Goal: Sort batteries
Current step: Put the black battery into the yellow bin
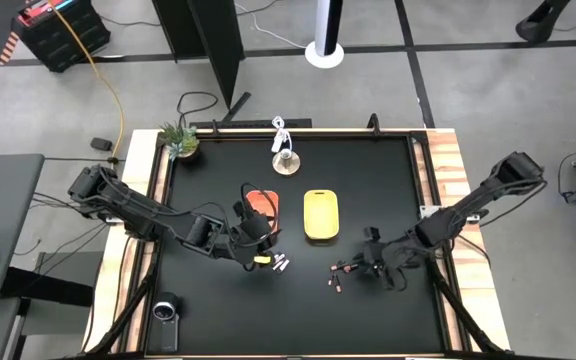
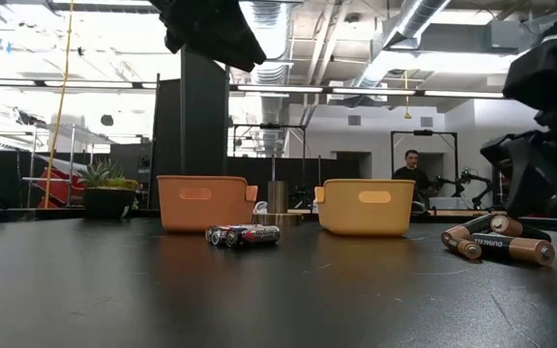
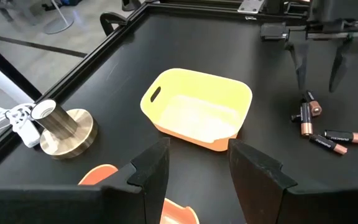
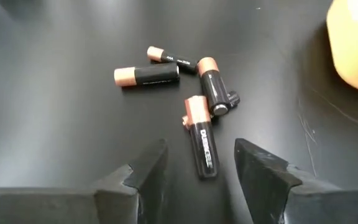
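Note:
Several dark batteries with copper ends (image 4: 166, 73) lie loose on the black table, right of centre near the front (image 1: 340, 272). My right gripper (image 4: 201, 149) hangs open just above them. One battery (image 4: 202, 134) lies ahead of the gap between its fingers. Silvery-white batteries (image 1: 280, 264) lie near the front centre (image 2: 245, 235). My left gripper (image 3: 199, 149) is open and holds nothing. It hovers over the orange tray (image 1: 263, 203), pointing at the yellow tray (image 3: 197, 109).
A metal cylinder on a round base (image 1: 286, 160) and a white cable (image 1: 280, 128) stand at the far centre. A potted plant (image 1: 180, 142) is at the far left corner. A person (image 2: 411, 174) stands in the room behind the table.

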`<state>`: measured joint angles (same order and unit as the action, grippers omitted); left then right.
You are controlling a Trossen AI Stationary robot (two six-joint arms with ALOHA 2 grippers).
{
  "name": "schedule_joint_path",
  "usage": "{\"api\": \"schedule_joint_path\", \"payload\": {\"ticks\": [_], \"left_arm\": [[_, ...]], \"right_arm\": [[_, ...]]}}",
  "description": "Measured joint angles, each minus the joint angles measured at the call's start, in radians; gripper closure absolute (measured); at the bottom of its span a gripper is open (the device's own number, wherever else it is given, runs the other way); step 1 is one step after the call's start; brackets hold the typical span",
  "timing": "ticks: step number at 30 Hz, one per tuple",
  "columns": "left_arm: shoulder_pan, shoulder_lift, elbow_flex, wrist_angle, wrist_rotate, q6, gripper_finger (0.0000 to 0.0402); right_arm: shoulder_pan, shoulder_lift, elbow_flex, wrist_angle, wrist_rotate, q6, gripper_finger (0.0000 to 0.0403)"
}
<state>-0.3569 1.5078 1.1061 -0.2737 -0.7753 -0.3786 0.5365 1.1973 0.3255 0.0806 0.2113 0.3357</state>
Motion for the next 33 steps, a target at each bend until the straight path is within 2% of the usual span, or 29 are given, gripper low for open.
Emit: {"api": "schedule_joint_path", "payload": {"ticks": [7,16,21,29,33], "left_arm": [[0.000,0.000,0.001,-0.005,0.000,0.005,0.0245],[0.000,0.000,0.001,-0.005,0.000,0.015,0.0245],[0.000,0.000,0.001,-0.005,0.001,0.026,0.0245],[0.000,0.000,0.001,-0.006,0.001,0.028,0.0245],[0.000,0.000,0.001,-0.006,0.001,0.028,0.0245]], "right_arm": [[0.000,0.123,0.082,-0.061,0.003,-0.020,0.0192],[0.000,0.236,0.126,-0.071,0.012,-0.022,0.0209],[0.000,0.241,0.138,-0.075,0.011,-0.022,0.0240],[0.000,0.240,0.142,-0.093,0.010,-0.022,0.0313],[0.003,0.232,0.142,-0.100,0.008,-0.022,0.0333]]}}
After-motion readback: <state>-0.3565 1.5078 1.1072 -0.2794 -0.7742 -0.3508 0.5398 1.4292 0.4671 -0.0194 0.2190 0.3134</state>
